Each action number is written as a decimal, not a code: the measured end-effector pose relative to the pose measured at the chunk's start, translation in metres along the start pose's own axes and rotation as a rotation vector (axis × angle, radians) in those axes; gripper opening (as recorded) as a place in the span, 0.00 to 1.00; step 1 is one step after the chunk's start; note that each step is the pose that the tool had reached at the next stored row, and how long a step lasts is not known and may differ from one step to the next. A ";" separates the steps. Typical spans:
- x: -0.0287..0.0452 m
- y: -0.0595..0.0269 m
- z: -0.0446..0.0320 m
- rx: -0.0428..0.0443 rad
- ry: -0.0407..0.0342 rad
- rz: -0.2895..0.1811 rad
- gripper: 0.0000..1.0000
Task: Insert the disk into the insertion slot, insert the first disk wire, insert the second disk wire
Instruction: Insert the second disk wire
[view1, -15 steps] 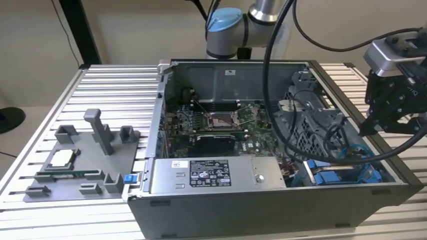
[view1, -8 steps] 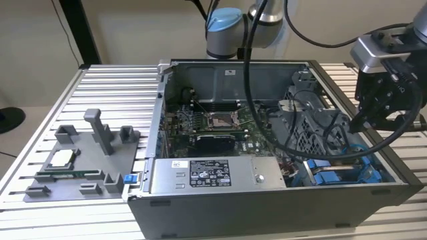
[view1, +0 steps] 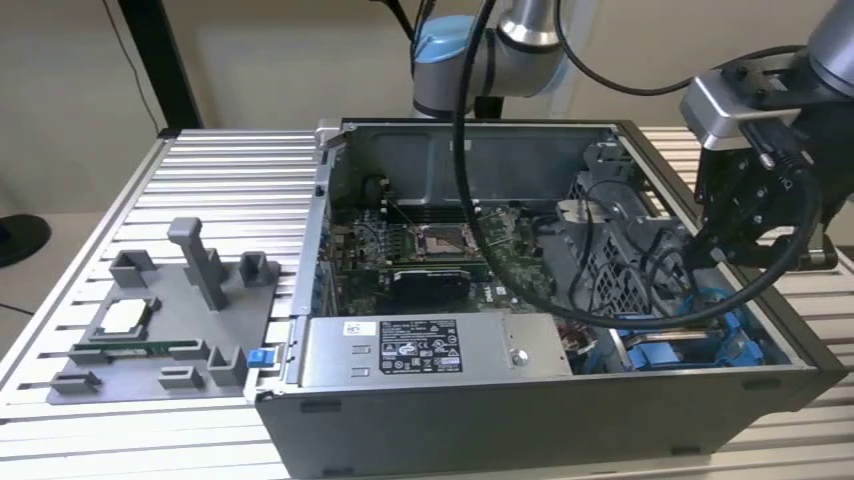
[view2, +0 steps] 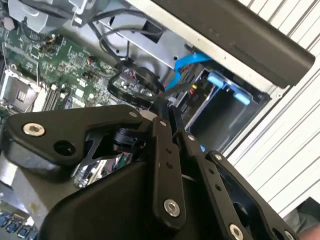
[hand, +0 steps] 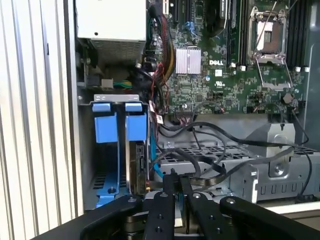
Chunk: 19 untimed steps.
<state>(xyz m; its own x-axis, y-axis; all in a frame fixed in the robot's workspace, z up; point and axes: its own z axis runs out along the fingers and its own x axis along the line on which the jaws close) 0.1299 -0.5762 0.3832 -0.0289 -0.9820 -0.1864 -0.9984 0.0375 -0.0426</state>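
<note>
Your gripper (hand: 176, 186) has its jaws pressed nearly together, hovering over the blue-railed insertion slot (hand: 119, 150). The disk (hand: 136, 165) sits edge-on in that bay, just ahead of the jaws. White-labelled power-supply box (view1: 414, 350) nearby. Open computer case (view1: 534, 405) rests on ribbed aluminium table (view1: 227, 190).

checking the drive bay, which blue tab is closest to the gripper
The blue tab beside the black cables, nearer the gripper; the other blue tab sits by the case wall.
</note>
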 end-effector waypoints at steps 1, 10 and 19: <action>0.0025 0.0023 -0.0002 0.0000 -0.0001 0.000 0.00; 0.0289 0.0163 -0.0006 0.0000 -0.0001 0.000 0.00; 0.0338 0.0175 0.0000 0.0019 0.0000 0.000 0.00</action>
<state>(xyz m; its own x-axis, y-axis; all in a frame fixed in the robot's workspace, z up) 0.1114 -0.6088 0.3761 -0.0287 -0.9821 -0.1864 -0.9983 0.0376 -0.0446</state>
